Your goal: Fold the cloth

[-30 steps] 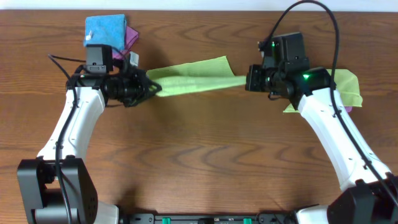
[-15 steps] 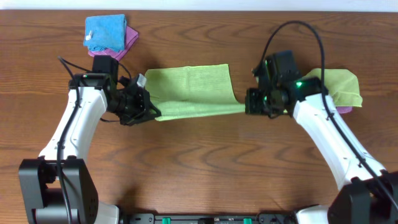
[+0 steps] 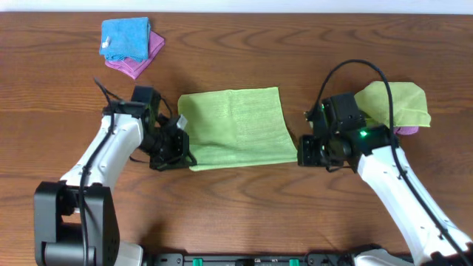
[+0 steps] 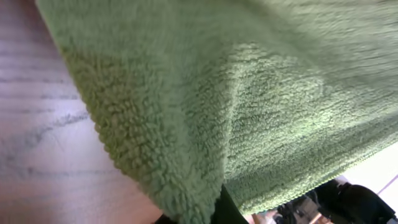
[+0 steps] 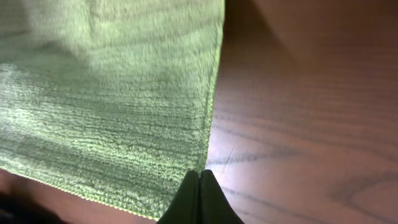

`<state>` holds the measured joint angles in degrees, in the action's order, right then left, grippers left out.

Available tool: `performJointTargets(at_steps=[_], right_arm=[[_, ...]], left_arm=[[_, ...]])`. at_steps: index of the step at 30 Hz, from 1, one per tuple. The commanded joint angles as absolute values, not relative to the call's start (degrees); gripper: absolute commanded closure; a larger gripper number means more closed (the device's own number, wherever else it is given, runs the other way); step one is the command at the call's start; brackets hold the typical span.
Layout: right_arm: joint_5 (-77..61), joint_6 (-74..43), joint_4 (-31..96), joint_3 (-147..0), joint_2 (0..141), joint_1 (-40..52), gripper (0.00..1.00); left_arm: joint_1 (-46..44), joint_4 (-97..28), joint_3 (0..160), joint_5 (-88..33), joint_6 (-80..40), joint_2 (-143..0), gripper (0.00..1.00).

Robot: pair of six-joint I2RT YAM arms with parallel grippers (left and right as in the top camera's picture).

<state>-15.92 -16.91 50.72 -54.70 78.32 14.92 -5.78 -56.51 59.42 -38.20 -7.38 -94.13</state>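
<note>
1. The cloth [image 3: 236,127] is lying spread out near the middle of the surface [image 3: 236,214]. It is a lime-green sheet stretching between the two arms, and its far edge appears to be resting on the wood.
2. The left pincer [image 3: 183,153] is clamping the near left corner of the cloth, with its fingers pressed together on the fabric. In the left wrist view the fuzzy green pile is filling almost everything, draping over the pincer, and only a dark sliver of it is showing at the bottom.
3. The right pincer [image 3: 301,152] is pinching the near right corner. In the right wrist view its two dark tips are meeting on the hem right at that corner, with bare wood lying beside the cloth's edge.
4. A second green cloth [image 3: 403,103] is sitting rumpled at the right side of the surface, behind the right arm and apart from the spread one. A bit of purple is peeking out beneath it.
5. A blue cloth [image 3: 124,37] is lying folded at the far left, resting on top of a purple cloth [image 3: 137,65], well apart from both arms.
</note>
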Motion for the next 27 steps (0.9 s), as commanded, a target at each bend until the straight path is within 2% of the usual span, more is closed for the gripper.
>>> performJointTargets(at_steps=[1,8,15,27], right_arm=[[-10.2,-16.2,51.7,-53.1,77.1,14.3,0.98],[-8.6,-16.2,45.4,-52.7,77.1,14.3,0.99],[-5.3,-15.5,33.8,-52.7,78.7,14.3,0.99],[-4.3,-14.9,19.5,-52.7,88.1,14.3,0.99]], left_arm=[[-5.0,-56.8,57.1,-32.4,-6.0,-93.8,0.94],[-4.8,-54.7,55.7,-32.2,-9.0,-88.8,0.94],[-4.8,-45.1,55.7,-27.4,-21.7,-83.8,0.94],[-5.0,-30.1,55.7,-23.4,-24.9,-86.8,0.94]])
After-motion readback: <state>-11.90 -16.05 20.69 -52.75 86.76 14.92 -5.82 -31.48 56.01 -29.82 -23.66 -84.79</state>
